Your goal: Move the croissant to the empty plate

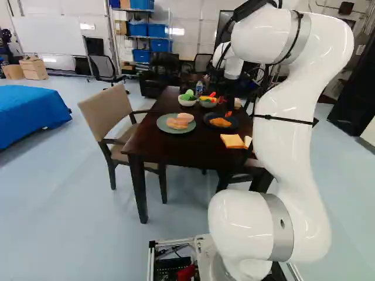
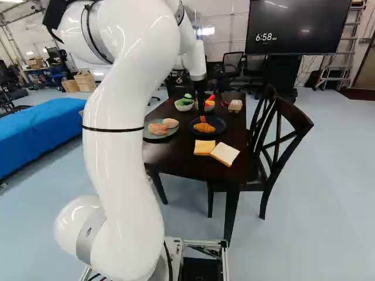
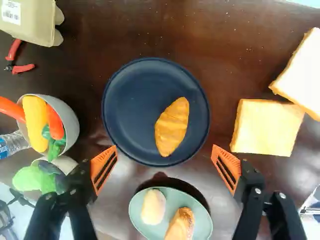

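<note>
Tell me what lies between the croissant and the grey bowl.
Only part of the dark blue plate under the croissant, then bare table up to the grey bowl, in the wrist view.

The big white arm [image 2: 120, 140] is left of the middle. Its black gripper [image 2: 203, 118] points down over the croissant [image 2: 204, 127] on a dark blue plate [image 2: 218, 123]. Two bread slices [image 2: 225, 153] lie nearer on the brown table [image 2: 176, 163]. A chair [image 2: 280, 137] stands to the right, with a big screen [image 2: 299, 20] behind.
</note>
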